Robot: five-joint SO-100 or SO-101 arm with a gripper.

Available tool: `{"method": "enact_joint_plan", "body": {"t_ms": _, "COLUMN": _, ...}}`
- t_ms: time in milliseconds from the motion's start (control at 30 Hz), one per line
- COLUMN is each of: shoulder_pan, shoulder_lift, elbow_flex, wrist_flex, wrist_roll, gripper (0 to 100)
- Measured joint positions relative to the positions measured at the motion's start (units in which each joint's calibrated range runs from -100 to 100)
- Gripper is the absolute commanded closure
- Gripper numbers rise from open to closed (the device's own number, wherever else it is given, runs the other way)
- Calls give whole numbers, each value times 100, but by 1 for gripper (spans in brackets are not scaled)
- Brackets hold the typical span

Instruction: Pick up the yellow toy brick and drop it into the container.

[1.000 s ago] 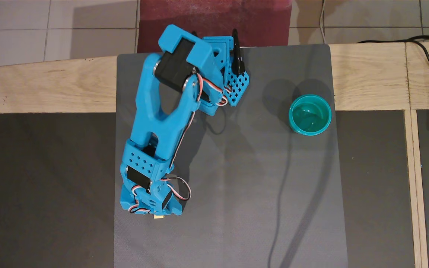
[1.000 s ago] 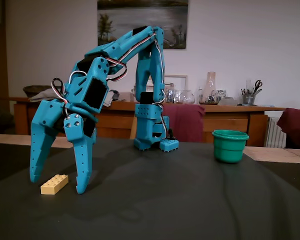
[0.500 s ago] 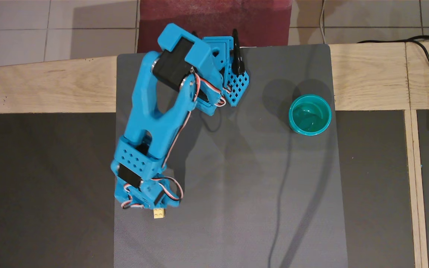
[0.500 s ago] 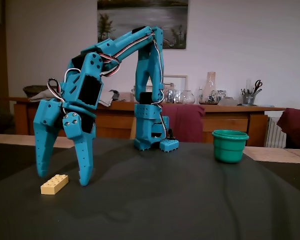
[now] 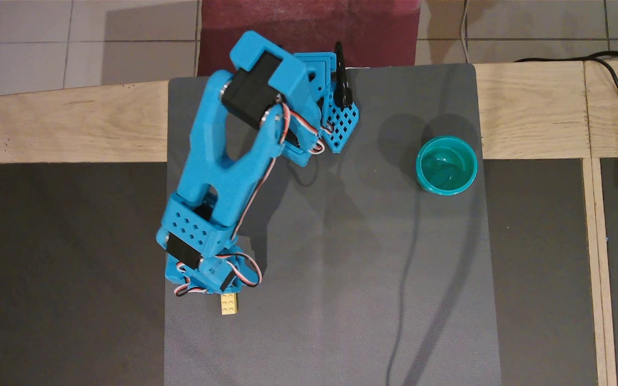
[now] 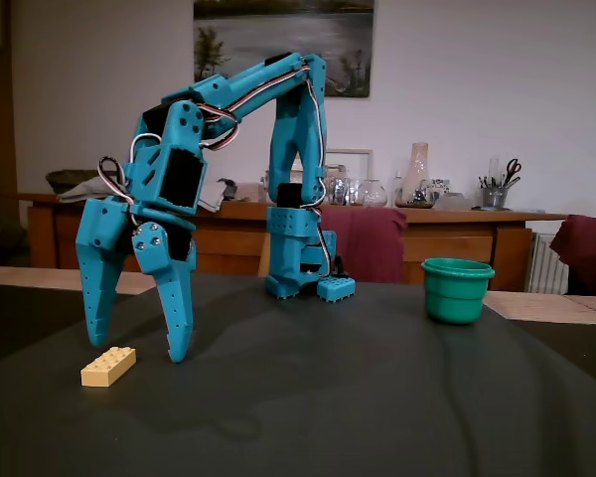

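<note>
Fingers [image 6: 179, 328] apart behind brick [image 6: 108, 366], nothing held; light, stiff, slick plastic, best pinched across long flat sides.

Wooden desk [image 5: 46, 126] carries a grey mat [image 5: 341, 257]. On the mat: yellow toy brick [image 5: 228, 304], teal container [image 5: 446, 164] well apart, blue arm base [image 6: 300, 266].

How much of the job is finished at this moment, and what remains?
Nothing is finished yet. The yellow toy brick lies on the mat, ungrasped, and the container holds no brick. In hand: the gripper stands open just behind the brick, tips near the mat. Left: close on the brick, lift it, carry it to the container, and drop it.
</note>
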Motion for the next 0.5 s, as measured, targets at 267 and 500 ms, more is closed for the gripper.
{"method": "enact_joint_plan", "body": {"t_ms": 267, "shoulder_pan": -134, "shoulder_lift": 0, "elbow_flex": 91, "wrist_flex": -246, "wrist_roll": -111, "gripper": 71}}
{"method": "enact_joint_plan", "body": {"t_ms": 500, "shoulder_pan": -290, "shoulder_lift": 9, "elbow_flex": 82, "wrist_flex": -352, "wrist_roll": -243, "gripper": 71}}
